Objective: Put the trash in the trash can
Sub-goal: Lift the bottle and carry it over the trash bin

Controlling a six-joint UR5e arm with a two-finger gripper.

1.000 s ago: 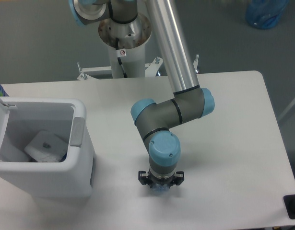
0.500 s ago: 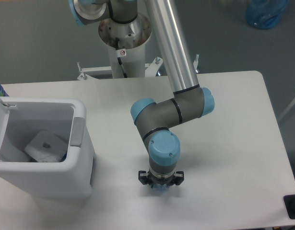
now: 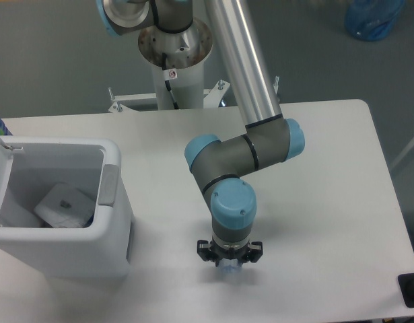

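We see even, soft overhead light, faint shadows on the white rounded table (image 3: pixel 314 202), mild overall softness, no harsh glare.

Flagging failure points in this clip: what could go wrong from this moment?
The wrist hides whatever sits under the gripper, so the grasp cannot be checked; a poor hold could drop the item on the table. The trash can stands off to the side, so a low sweep might knock its wall or grey tab. The carton already inside is probably harmless.
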